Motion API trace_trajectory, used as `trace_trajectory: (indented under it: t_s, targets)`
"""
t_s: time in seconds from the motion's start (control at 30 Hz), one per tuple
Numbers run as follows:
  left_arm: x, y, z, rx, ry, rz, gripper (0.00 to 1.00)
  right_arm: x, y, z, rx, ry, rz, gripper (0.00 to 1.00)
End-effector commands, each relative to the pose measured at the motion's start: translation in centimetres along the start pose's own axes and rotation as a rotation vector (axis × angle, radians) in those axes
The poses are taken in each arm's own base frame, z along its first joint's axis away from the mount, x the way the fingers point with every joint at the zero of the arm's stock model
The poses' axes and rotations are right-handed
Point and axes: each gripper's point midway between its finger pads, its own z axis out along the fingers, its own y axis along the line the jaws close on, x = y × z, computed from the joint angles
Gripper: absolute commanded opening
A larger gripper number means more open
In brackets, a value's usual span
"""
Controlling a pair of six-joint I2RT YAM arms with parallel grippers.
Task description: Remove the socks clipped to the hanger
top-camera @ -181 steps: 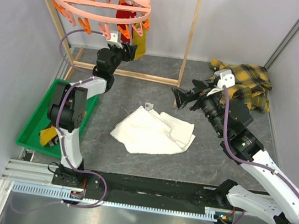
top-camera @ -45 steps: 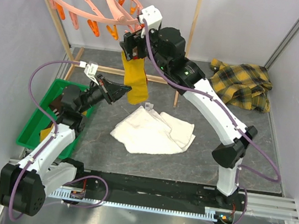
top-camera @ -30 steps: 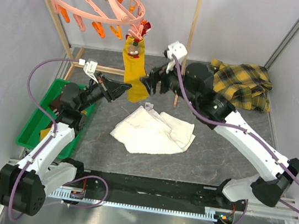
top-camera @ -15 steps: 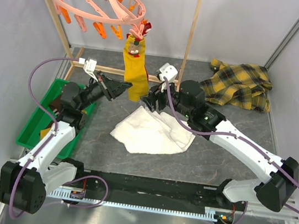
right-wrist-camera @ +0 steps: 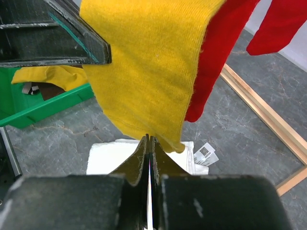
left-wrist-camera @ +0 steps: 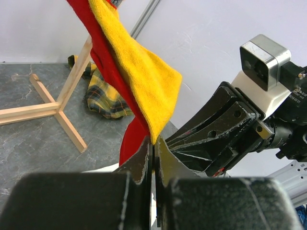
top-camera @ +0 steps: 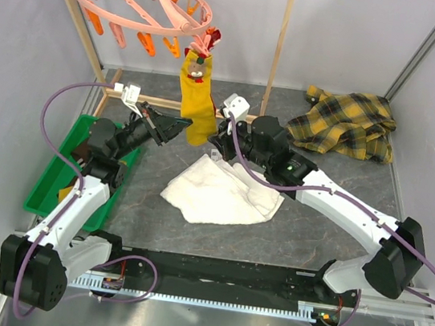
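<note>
The salmon-pink hanger (top-camera: 154, 8) hangs tilted at the upper left. A mustard-yellow sock (top-camera: 195, 95) dangles from one of its clips, with a red sock (top-camera: 208, 40) clipped just behind it. My left gripper (top-camera: 185, 124) is shut on the yellow sock's (left-wrist-camera: 139, 72) lower corner, beside the red sock (left-wrist-camera: 103, 52). From the other side my right gripper (top-camera: 215, 141) meets it. In the right wrist view that gripper (right-wrist-camera: 148, 139) is shut on the hem of the yellow sock (right-wrist-camera: 148, 62), and a red sock (right-wrist-camera: 216, 72) hangs to the right.
A white towel (top-camera: 222, 190) lies on the table under the sock. At the left, a green tray (top-camera: 45, 187) holds a yellow sock (right-wrist-camera: 48, 76) and something dark. A plaid shirt (top-camera: 344, 124) is heaped at the back right. The wooden rack's post (top-camera: 278, 50) stands behind my right arm.
My right gripper moved left and down to the yellow sock's lower edge and went from open to shut. The left gripper went from half open to shut and moved a good way, rising a little.
</note>
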Motion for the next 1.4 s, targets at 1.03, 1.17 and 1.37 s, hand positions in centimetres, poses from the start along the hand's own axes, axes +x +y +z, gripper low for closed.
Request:
trace_trajectory:
  t_s: [1.03,1.17,1.37]
  targets:
    - [-2.0,-3.4,0.5,0.116,0.002,-0.01,0.04,-3.1,-0.5,-2.2,-0.271,-0.048,0.077,0.41]
    - [-2.0,-3.5,0.4,0.126,-0.002,-0.011,0.04,-2.9,-1.7,-1.5,-0.206,-0.051,0.076,0.53]
    - [-2.0,-3.4,0.5,0.125,0.001,-0.013,0.04,-3.5,-2.0,-1.4,-0.195,-0.064,0.061,0.61]
